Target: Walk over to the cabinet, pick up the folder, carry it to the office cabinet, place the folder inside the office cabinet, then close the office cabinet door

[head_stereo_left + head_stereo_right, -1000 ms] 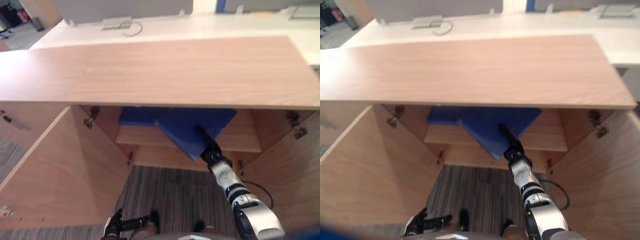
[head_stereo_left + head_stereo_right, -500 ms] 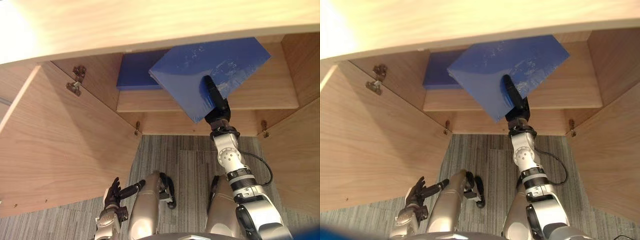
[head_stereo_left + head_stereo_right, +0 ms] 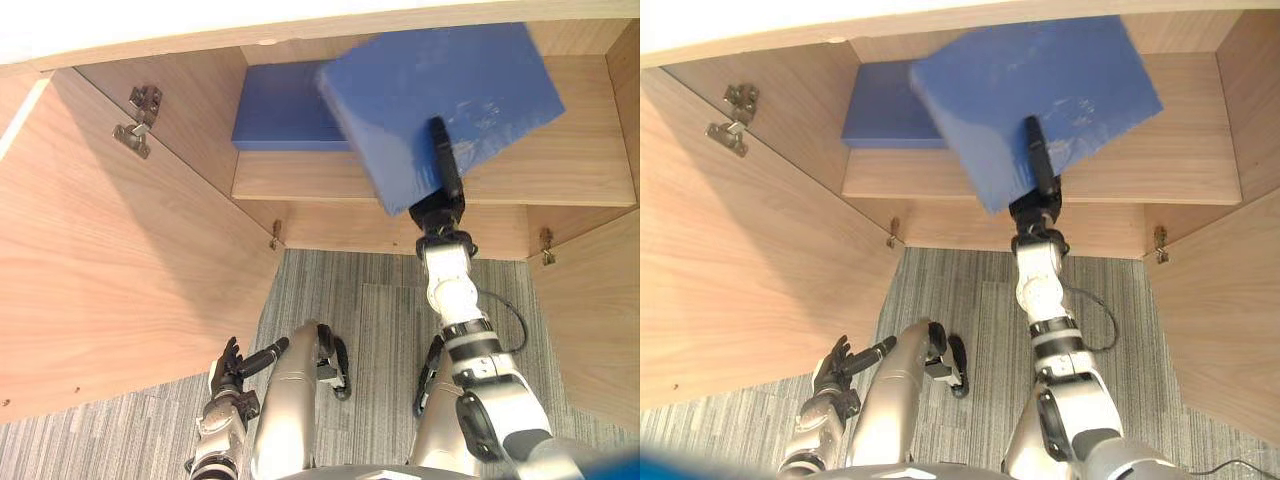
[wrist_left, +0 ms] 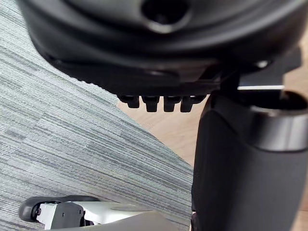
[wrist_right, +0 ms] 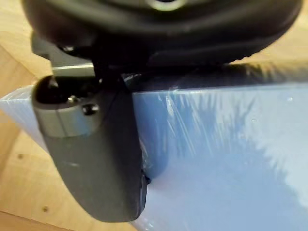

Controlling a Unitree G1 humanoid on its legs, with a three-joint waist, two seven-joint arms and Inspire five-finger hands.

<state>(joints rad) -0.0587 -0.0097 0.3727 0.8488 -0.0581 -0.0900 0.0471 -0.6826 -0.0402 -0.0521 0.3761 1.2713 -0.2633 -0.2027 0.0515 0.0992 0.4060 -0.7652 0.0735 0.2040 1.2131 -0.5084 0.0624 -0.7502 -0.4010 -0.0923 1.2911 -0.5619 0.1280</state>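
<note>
Blue folder (image 3: 440, 95) is held in the right hand (image 3: 441, 205), with the thumb (image 5: 96, 159) pressed flat on its upper face (the fingers are hidden under it). It is tilted, just beyond the hand, at the mouth of the open office cabinet (image 3: 190, 110) and over the wooden shelf (image 3: 300, 185). Left of this hand and further in, a second blue folder (image 3: 280, 110) lies flat on the shelf. The left hand (image 3: 228, 378) hangs low above the carpet (image 3: 370, 320), fingers loose, holding nothing.

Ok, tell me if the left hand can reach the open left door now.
Probably yes: the left hand hangs open low beside the left door, with nothing between them; the right hand holds the folder.
</note>
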